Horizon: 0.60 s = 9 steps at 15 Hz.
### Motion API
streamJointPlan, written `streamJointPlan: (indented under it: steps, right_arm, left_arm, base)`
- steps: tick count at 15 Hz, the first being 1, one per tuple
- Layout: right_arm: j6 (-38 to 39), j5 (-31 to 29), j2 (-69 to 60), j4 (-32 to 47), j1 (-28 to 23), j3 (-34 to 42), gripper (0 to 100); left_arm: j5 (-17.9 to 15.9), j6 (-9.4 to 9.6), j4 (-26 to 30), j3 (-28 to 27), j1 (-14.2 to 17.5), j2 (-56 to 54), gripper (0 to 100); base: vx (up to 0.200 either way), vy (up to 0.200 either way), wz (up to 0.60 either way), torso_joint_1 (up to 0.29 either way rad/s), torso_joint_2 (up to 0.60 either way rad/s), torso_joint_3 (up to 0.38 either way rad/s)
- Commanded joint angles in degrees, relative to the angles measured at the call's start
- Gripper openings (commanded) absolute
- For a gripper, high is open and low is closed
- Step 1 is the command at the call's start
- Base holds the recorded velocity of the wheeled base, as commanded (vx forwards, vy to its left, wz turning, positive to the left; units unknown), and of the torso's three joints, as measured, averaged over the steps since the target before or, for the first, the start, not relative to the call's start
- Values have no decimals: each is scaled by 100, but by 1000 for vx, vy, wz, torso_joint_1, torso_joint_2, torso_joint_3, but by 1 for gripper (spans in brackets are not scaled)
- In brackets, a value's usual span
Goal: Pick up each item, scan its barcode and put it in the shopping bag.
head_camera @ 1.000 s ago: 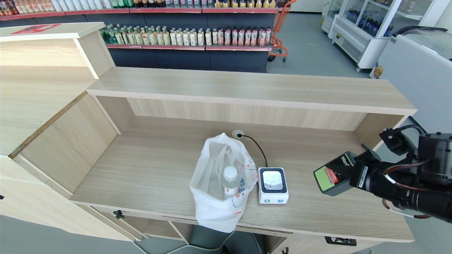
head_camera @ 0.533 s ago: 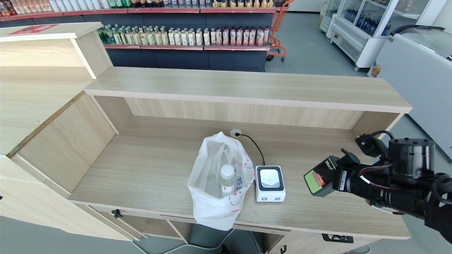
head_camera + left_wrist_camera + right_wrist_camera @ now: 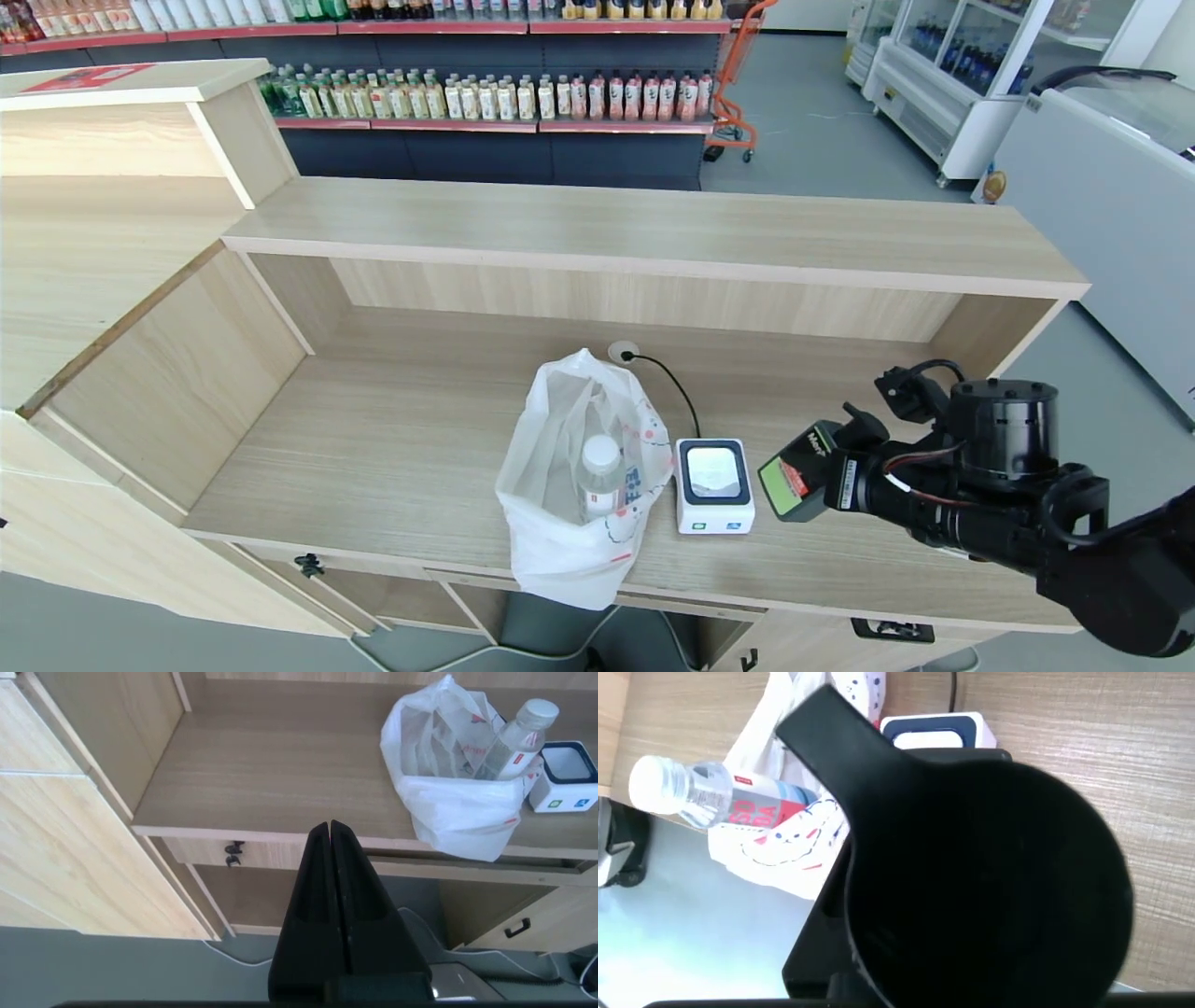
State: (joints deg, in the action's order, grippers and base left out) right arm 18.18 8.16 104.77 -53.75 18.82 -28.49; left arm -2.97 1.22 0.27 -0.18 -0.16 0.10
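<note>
Clear white-capped bottle [image 3: 602, 476] sits in white plastic shopping bag [image 3: 560, 551], left of white square scanner [image 3: 714, 487]. Right gripper [image 3: 843, 457] clamps black-green carton [image 3: 784, 481] just right of scanner. Scan and bagging likely pending.

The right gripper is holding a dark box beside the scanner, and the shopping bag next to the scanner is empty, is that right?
Not quite. The shopping bag is not empty: a clear bottle with a white cap stands in it, as the head view shows. The right gripper does hold the dark box beside the scanner.
</note>
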Motion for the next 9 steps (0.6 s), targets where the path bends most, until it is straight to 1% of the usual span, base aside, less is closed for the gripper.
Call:
streamJointPlan:
  steps: [1,6,9]
  right_arm:
    - [2,-7,272,-22,34,-148,0]
    - [-7,-16,615,-48,43,-438,0]
    - [2,-25,809,-48,139,-561,0]
  left_arm:
    - [-1,1,0,1,-2,-1,0]
    - [-1,1,0,1,-2,-1,0]
    - [-1,1,0,1,-2,-1,0]
  base:
    - [0,0,0,0,0,0]
    - [0,0,0,0,0,0]
    - [0,0,0,0,0,0]
